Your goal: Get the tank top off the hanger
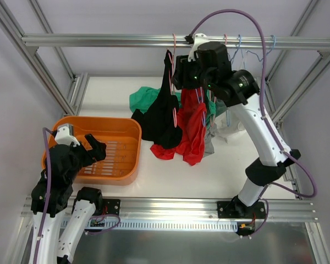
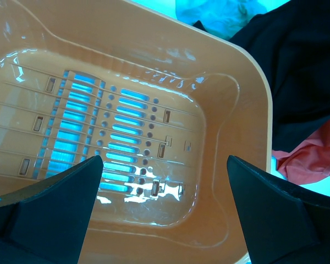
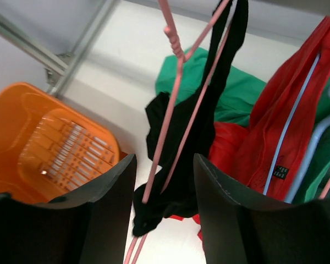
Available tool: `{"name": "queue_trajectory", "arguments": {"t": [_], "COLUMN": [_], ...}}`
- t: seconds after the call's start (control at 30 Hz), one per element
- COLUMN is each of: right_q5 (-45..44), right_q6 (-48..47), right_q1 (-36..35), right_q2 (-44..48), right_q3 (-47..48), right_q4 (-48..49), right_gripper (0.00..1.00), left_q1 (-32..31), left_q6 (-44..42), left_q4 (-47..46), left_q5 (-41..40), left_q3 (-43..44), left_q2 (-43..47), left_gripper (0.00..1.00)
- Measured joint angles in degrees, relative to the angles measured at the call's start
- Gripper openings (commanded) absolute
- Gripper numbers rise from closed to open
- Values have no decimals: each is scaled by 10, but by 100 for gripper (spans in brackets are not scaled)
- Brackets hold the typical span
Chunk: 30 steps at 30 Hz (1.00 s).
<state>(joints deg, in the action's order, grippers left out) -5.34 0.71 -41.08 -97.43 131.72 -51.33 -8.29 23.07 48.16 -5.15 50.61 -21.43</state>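
A black tank top (image 1: 159,118) hangs on a pink hanger (image 1: 173,88) hooked on the overhead rail (image 1: 99,39); its lower end rests on the table. My right gripper (image 1: 179,77) is up by the hanger's right side. In the right wrist view the closing right gripper (image 3: 165,181) has the pink hanger (image 3: 170,126) and the black tank top (image 3: 181,159) between its fingers, without gripping them. My left gripper (image 1: 96,148) is open and empty over the orange basket (image 1: 99,122); the left wrist view shows this gripper (image 2: 165,165) above the basket floor.
A red garment (image 1: 192,132) hangs on a blue hanger (image 3: 289,126) just right of the black top. A green garment (image 1: 146,98) lies on the table behind. More hangers hang on the rail at the right. The aluminium frame posts stand on both sides.
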Motion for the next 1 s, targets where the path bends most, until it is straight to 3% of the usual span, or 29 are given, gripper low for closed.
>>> {"name": "queue_trajectory", "arguments": {"t": [0.13,0.27,0.43,0.57,1.0], "right_q5": [-31,-48,-66,-82,-90], "right_q6": [-11,-17,-16,-14,5], "right_q1": [-7,-12,-16,-22,-24], "right_q2": [-35,-46,-50,-50,-22], "right_q3": [1,1,1,1,-10], "right_q4": [-15,-18,-17,-12,26], "right_gripper": [48,32,24,5,0], "left_q1": [0,0,0,0,0], "left_q6": [1,1,1,1,1], "left_q4": [-5,-9,-10,-11,-17], "left_q5": [0,0,0,1,5], "left_q3": [-2,-5,-7,-7,-9], "left_q2": [7,7,9,9,11], "left_gripper": [99,99,99,99,99]}}
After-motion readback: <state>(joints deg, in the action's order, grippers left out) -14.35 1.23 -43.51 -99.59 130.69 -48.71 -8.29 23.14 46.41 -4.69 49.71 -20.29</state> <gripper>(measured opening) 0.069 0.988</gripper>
